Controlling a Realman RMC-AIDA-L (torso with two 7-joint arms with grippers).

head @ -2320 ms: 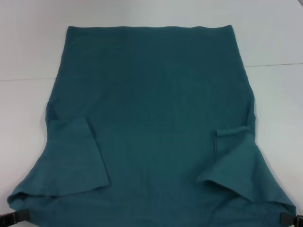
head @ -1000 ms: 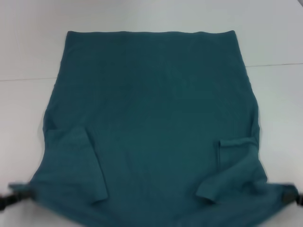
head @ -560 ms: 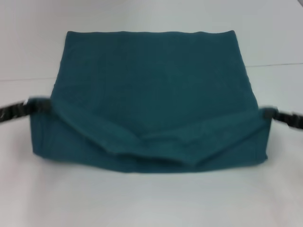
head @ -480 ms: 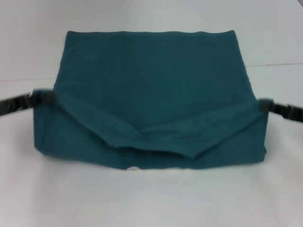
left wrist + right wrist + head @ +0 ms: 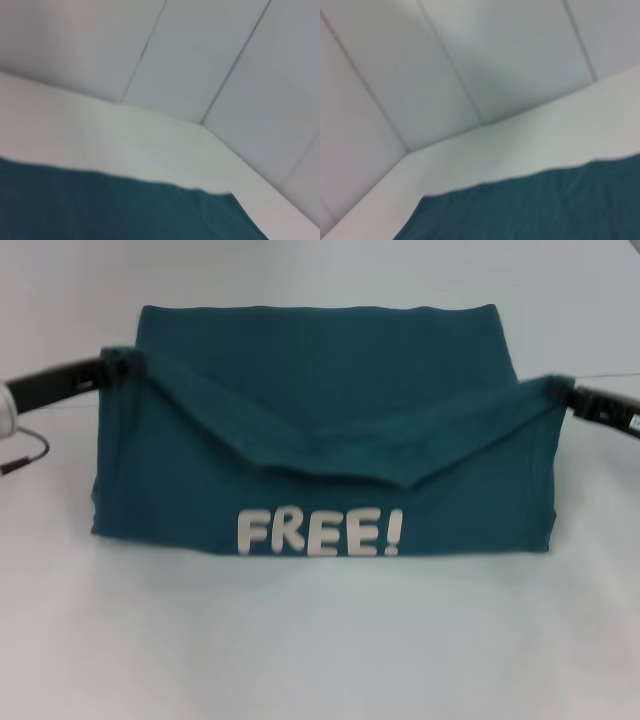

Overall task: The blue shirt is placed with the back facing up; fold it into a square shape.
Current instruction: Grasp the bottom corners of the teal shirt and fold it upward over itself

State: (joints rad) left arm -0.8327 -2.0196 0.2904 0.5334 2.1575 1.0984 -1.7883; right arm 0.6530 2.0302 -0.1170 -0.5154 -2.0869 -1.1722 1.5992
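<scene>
On the table: the white table [image 5: 320,640] has nothing else on it besides the blue shirt [image 5: 320,390], so nothing's blocking either arm.
Shirt: sits mid-table, near half lifted off the surface and hanging like a curtain, far half lying flat behind it.
Left gripper: the left gripper [image 5: 118,368] is pinching the shirt's raised left corner.
Right gripper: the right gripper [image 5: 556,388] is clamped on the raised right corner, about level with the other one.
Head view only: white FREE! lettering [image 5: 320,532] on the hanging panel, plus a thin dark cable [image 5: 25,458] by the left arm.
Wrist views only: both show just a flat teal edge of shirt, bare tabletop, and a pale panelled wall [image 5: 200,60] with seams; no fingers visible.
Fabric: soft teal cotton, top edge sagging into a shallow V between the grips, bottom fold straight on the table.
</scene>
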